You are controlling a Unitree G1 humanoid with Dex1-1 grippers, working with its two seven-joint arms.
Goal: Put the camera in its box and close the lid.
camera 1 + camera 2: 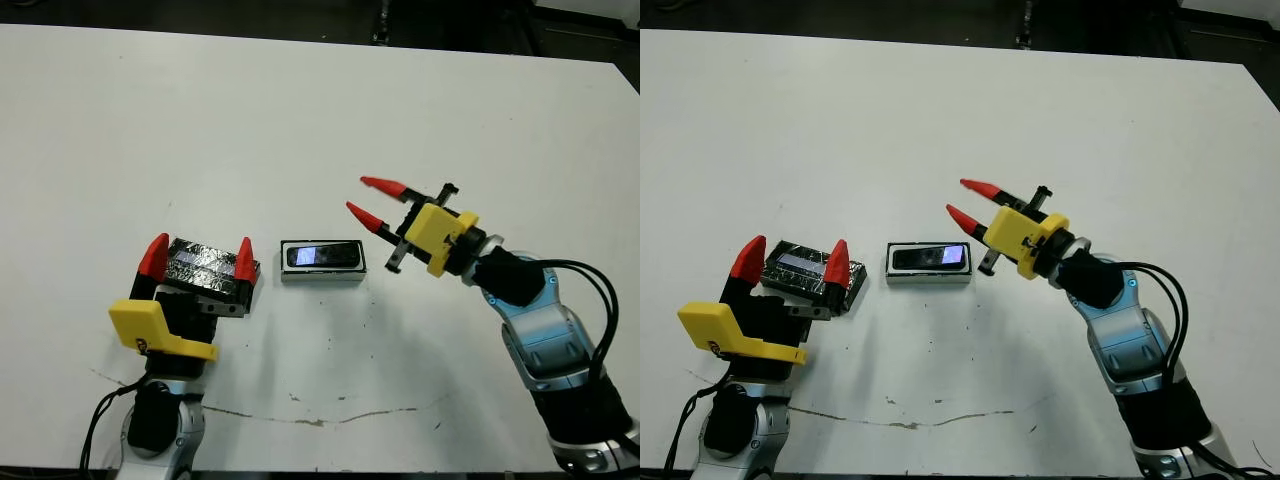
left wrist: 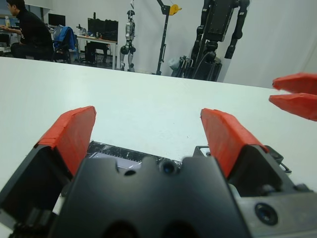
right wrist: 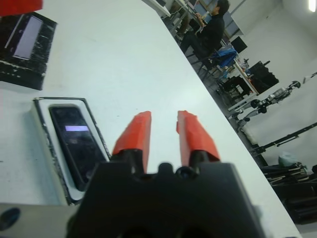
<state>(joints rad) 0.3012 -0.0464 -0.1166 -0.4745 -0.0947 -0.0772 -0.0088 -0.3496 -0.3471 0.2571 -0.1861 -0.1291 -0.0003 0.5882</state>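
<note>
camera (image 1: 322,256) is already in the box (image 1: 322,275), lying flat inside the white lining, glossy face up with a pale reflection on it. So step one looks done. Box is still open: lid (image 1: 207,266) sits flat on the table (image 1: 300,120), off to the side, not on the box.

Left: pick up lid, carry it over, seat it on the box.

left gripper (image 1: 199,258): fingers spread wide, straddling the lid, one red tip at each end of it. Can't tell if they touch it; not clamped as far as I can see. Box lies just beyond its right fingertip, toward the other arm.

right gripper (image 1: 367,198): fingers a little apart, holding nothing, hovering just beside the box's near end, tips pointing over and past it.

No brand, label or readable writing on any of the three. Lid has only a pale stripe.
</note>
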